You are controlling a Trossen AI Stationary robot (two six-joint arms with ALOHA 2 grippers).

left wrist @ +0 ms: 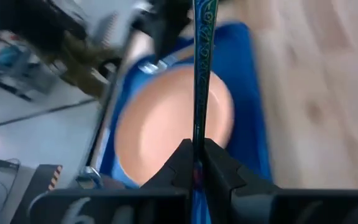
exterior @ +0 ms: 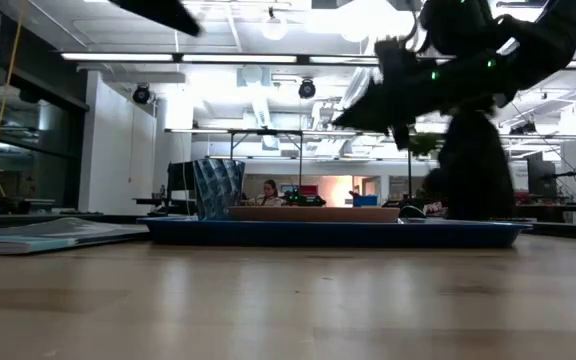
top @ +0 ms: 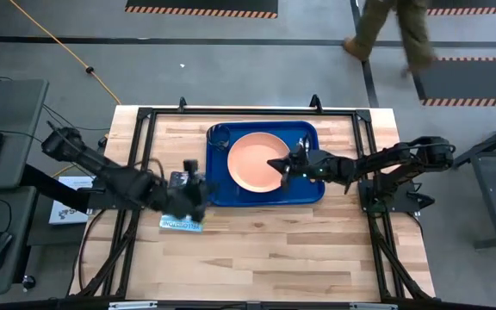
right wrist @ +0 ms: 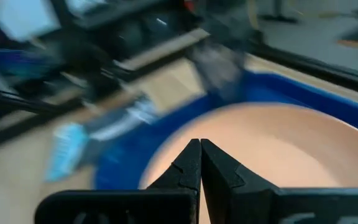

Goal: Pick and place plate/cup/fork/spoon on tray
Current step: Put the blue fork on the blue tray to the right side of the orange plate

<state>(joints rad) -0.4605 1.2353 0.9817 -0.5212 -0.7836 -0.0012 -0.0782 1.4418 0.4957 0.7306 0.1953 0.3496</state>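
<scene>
plate and cup on tray, left gripper clamped on a thin dark strip

high view: tray (top: 310, 191) sits at the table's (top: 265, 258) 12 o'clock side, centre. plate (top: 257, 162) lies in the middle of the tray. cup (top: 220, 134) stands in the tray's 10 o'clock corner, just beside the plate. right gripper (top: 280, 164) reaches in from 3 o'clock and hovers over the plate's 3 o'clock edge. left gripper (top: 198, 183) comes from 9 o'clock and sits just off the tray's 9 o'clock rim, over the wood. a packet with white print (top: 182, 225) lies on the table at the tray's 7 o'clock, under the left arm. a person's legs (top: 390, 30) show on the floor beyond the table. fork and spoon can't be made out here.

low view: tray (exterior: 338, 233) seen edge-on, plate (exterior: 313, 213) rim just above it, cup (exterior: 218, 187) upright toward the tray's 9 o'clock end. a dark arm hangs over the tray's 3 o'clock half; fingertips not resolvable.

left wrist view: left gripper (left wrist: 197, 163) fingers are clenched on a thin dark strip (left wrist: 199, 81) with greenish pattern, seen edge-on; can't tell what it is. plate (left wrist: 166, 124) and tray (left wrist: 247, 93) lie beyond it.

right wrist view: right gripper (right wrist: 201, 163) fingers are pressed together with nothing between them, above the plate (right wrist: 272, 149). tray (right wrist: 123, 155) rim shows past the plate, blurred.
</scene>
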